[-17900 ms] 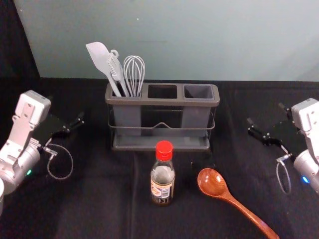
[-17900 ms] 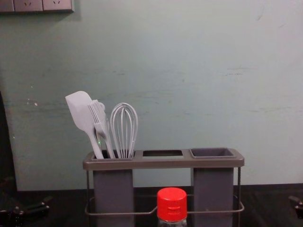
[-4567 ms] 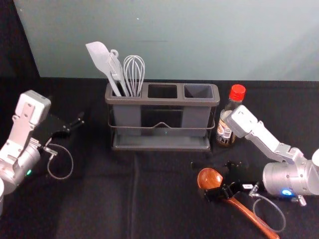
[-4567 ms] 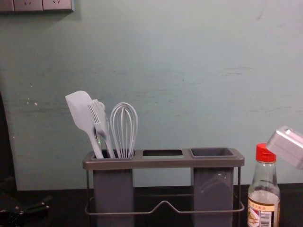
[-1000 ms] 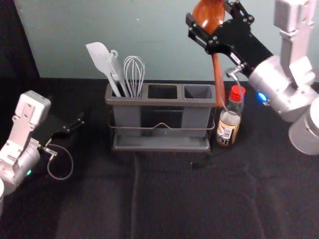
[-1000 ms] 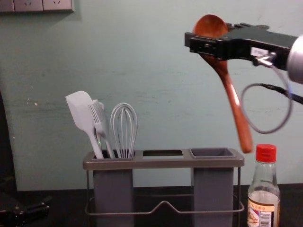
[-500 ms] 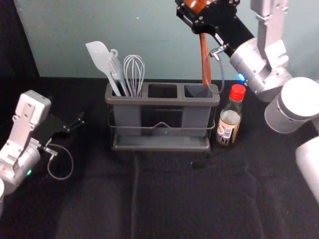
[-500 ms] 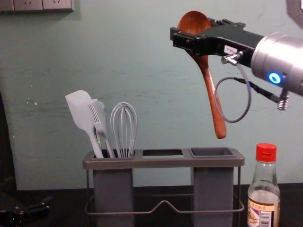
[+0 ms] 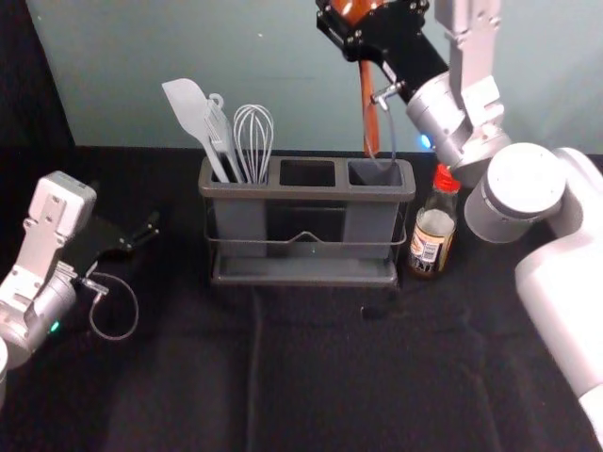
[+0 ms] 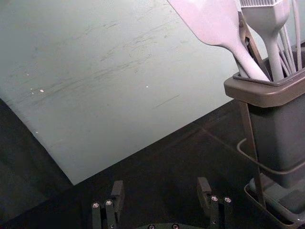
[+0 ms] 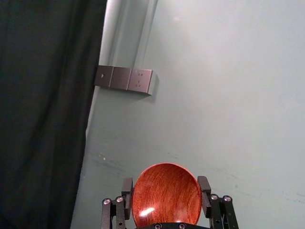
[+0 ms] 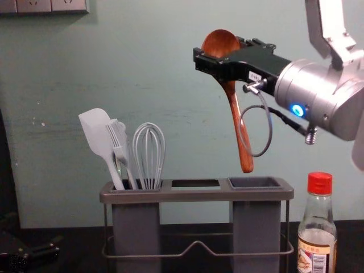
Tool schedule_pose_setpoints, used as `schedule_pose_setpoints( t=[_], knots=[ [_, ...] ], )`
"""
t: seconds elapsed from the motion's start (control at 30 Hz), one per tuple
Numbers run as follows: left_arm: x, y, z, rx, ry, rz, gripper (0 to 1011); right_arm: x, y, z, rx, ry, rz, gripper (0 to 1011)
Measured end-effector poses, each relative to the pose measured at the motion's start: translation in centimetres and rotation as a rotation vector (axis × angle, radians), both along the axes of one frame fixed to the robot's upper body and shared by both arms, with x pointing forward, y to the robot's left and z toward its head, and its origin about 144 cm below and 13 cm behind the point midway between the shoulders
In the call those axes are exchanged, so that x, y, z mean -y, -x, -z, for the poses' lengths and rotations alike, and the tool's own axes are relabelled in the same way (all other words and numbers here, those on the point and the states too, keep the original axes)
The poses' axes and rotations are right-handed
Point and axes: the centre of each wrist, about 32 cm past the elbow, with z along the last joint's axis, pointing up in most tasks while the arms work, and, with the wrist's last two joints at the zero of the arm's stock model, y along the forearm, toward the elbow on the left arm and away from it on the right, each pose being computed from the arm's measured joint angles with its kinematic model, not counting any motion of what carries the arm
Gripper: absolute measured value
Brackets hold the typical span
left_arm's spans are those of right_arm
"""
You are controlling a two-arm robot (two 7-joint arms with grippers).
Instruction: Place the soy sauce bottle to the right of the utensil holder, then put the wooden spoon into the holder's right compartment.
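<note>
– Where is the wooden spoon at this moment?

– The right hand is clamped on its bowl, and the handle hangs down, slightly tilted. Compared with the earlier frame, both are lower and more to the left. The handle's end is just above the holder's right compartment.

– And the soy sauce bottle?

– It remains upright, right of the utensil holder. The left hand is parked at left, fingers apart.

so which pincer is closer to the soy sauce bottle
The right pincer, higher than the soy sauce bottle and to its left; the left pincer is low, past the left end of the utensil holder.
</note>
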Motion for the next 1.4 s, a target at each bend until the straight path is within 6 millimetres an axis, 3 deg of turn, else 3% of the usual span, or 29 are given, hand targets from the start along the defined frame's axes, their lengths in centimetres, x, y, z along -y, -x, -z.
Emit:
schedule_pose_setpoints(
  t=[0.57,1.4],
  knots=[
    [0.0,0.0,0.0,0.0,0.0,0.0,1005,-0.4,0.0,1.3,0.0,-0.008,0.008,838],
    [0.0,0.0,0.0,0.0,0.0,0.0,1005,-0.1,0.6,0.4,0.007,-0.01,-0.025,837]
  ],
)
